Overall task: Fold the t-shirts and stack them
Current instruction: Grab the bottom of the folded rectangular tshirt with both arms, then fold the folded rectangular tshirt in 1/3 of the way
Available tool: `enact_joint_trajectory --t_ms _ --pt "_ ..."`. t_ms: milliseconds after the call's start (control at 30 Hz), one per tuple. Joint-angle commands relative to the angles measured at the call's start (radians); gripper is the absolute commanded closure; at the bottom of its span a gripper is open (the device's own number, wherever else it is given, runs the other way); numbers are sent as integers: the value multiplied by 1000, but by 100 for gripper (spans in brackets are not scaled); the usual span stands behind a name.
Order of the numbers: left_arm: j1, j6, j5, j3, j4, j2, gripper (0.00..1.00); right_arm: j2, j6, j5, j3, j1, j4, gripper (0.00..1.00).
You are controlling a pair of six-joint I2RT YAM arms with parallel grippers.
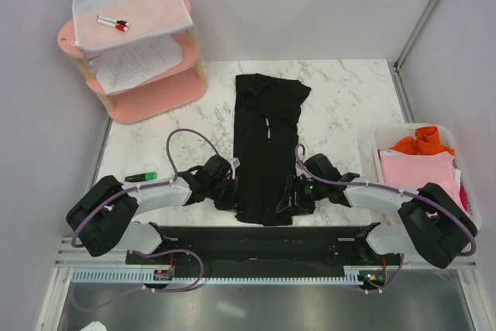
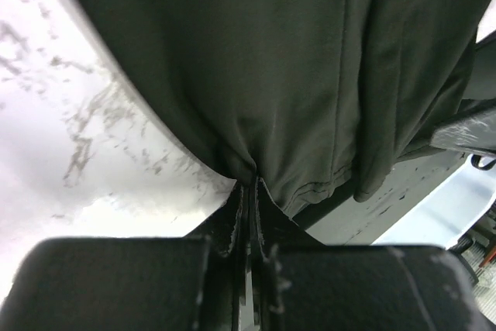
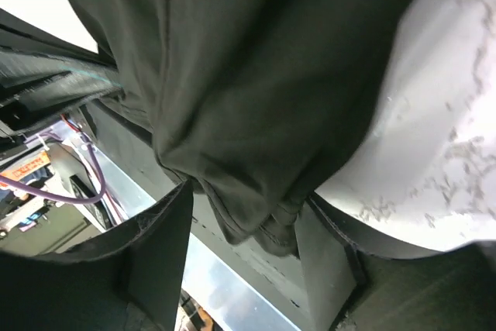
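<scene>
Step in hand: the crosswise fold of the black t-shirt. It lies in the middle of the table, already folded lengthwise into a long narrow strip running away from the arms, near hem at the table's front edge. Both arms are at that near hem, one at each corner.

The left fingers are pinched tight on the hem, and the cloth puckers into them. The right fingers stand wide with a bunched fold of hem between them, not clamped yet.

The pink shirt and orange shirt wait in the white bin on the right, unfolded.

Next, as I judge it: the right fingers close on their corner. Then both arms lift together and carry the hem toward the collar end, kept level so the strip doubles over without twisting. The right side looks like several layers, so the grip may catch only some.
</scene>
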Motion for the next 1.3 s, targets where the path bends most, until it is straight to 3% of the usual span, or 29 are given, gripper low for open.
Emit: enact_joint_trajectory --t_ms 0,67,100,167,400,567,867,1267 --pt "-17 -22 -16 2 -3 32 98 38 24 1 -14 8 77 48" --pt "-19 -20 -26 -1 -12 25 98 58 23 -10 -12 11 73 66" --pt "-19 -22 -33 -1 -20 8 98 61 21 -12 -9 12 58 86" --pt "-19 -22 -53 2 -49 -9 98 54 9 -4 -4 16 33 100" --pt "-19 -22 -96 80 -139 -84 98 -55 -40 36 95 17 -113 100" --pt "-14 4 -168 215 -208 -63 98 -80 -45 102 190 17 -108 100" --pt "47 55 -179 440 -244 63 98 14 -129 306 353 3 -108 100" --pt "167 125 -118 634 -261 213 98 179 -259 505 537 -41 -101 100"
